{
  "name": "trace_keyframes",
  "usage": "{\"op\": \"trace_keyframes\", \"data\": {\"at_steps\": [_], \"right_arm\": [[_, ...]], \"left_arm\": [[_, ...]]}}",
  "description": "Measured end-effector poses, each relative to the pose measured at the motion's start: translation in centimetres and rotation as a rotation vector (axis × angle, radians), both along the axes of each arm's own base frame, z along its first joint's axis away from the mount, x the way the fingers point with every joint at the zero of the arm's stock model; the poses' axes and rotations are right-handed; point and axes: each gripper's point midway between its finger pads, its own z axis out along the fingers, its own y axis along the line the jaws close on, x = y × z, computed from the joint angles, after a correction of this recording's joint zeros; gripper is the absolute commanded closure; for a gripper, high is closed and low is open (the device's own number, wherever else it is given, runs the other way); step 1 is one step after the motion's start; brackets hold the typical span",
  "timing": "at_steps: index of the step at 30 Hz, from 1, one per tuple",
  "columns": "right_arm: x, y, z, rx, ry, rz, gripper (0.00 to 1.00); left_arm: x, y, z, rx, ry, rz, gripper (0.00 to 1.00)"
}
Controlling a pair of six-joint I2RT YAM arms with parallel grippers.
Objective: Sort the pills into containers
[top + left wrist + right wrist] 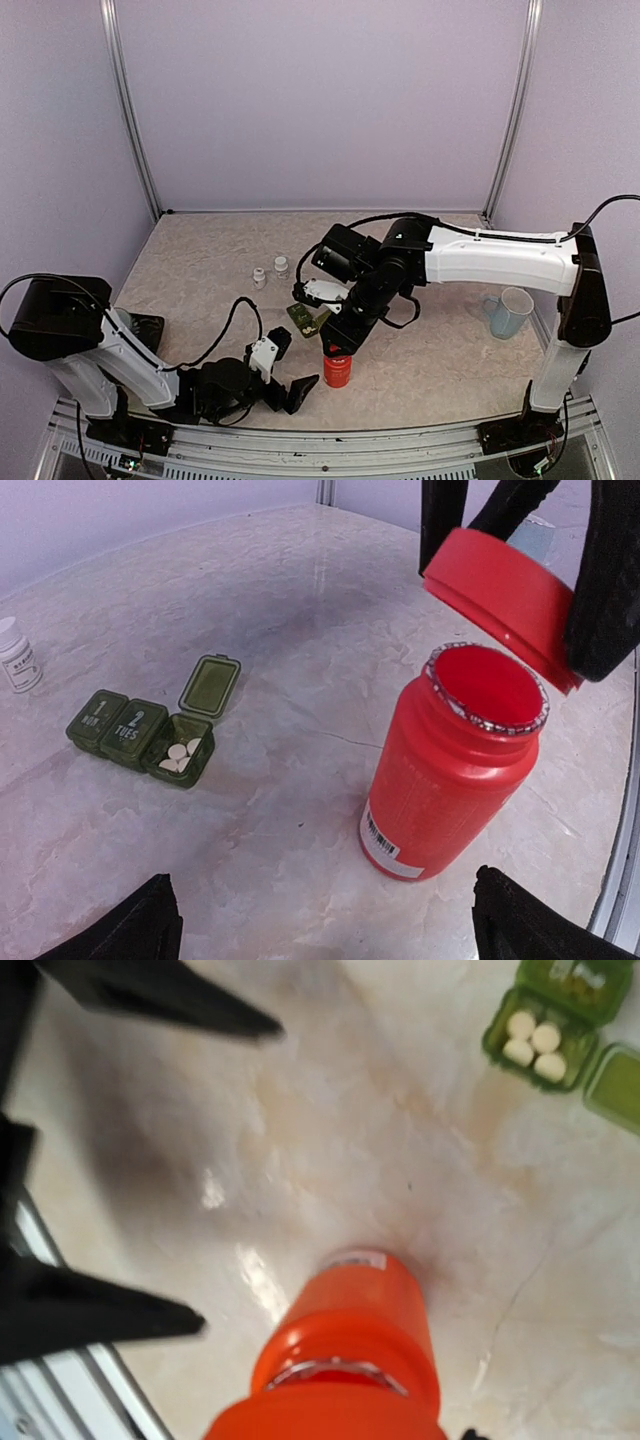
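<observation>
The green containers (128, 732) lie flat near the middle of the table (200, 250), a little nearer its near edge than its far edge. The two compartments marked 1 and 2 have their lids down. The third is open with its lid (210, 685) folded back onto the table, and a few round white pills (180, 755) lie inside. Just nearer the near edge stands a red bottle (450, 770), upright and uncapped, with a ragged foil ring around its mouth. The right gripper (338, 346) hangs right above it, its black fingers (610, 580) clamped on the red cap (505, 600), which is tilted and clear of the bottle's mouth. The left gripper (290, 368) sits low by the near edge, just left of the bottle and facing it, with its jaws spread wide and nothing between them. Two small white vials (270, 272) stand beyond the containers toward the far left. A pale blue mug (510, 312) stands near the right edge.
</observation>
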Motion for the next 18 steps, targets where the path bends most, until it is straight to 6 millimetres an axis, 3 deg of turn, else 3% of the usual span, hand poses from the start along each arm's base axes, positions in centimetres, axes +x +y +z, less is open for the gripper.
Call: {"op": "trace_keyframes", "data": {"at_steps": [6,13,18], "right_arm": [[-0.2,0.2,-0.9,-0.098,-0.01,0.025,0.58],[0.0,-0.2,-1.1,-0.161,-0.017,0.026,0.58],[0.3,0.0,0.3,-0.158,-0.03,0.023,0.58]], "left_arm": [[-0.2,2.0,0.5,-0.025,-0.006,0.028,0.01],[-1.0,1.9,1.2,-0.05,-0.016,0.022,0.01],[-1.2,1.9,1.3,-0.052,-0.023,0.027,0.01]]}}
